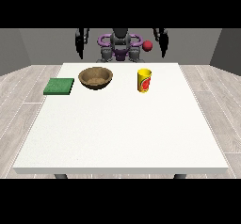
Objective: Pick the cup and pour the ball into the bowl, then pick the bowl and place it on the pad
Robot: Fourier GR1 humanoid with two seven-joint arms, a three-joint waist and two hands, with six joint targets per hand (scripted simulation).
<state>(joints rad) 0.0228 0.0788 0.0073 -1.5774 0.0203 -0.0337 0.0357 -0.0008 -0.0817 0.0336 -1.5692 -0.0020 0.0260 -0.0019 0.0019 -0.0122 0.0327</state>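
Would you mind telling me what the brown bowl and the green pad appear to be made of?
The round brown bowl looks like wood: matte, mottled brown inside, with a darker outer wall. The flat green square pad looks like foam, felt or rubber: evenly coloured and dull, without shine. Which of these cannot be told.

robot [120,44]: lower body hidden behind worktop [120,133] far edge | hand at view's left [81,43] & hand at view's right [162,40]: too small, finger pose n/a | cup [144,80]: inside not visible, contents can't tell | worktop legs: only stubs show under near edge, rest cut by picture's lower band
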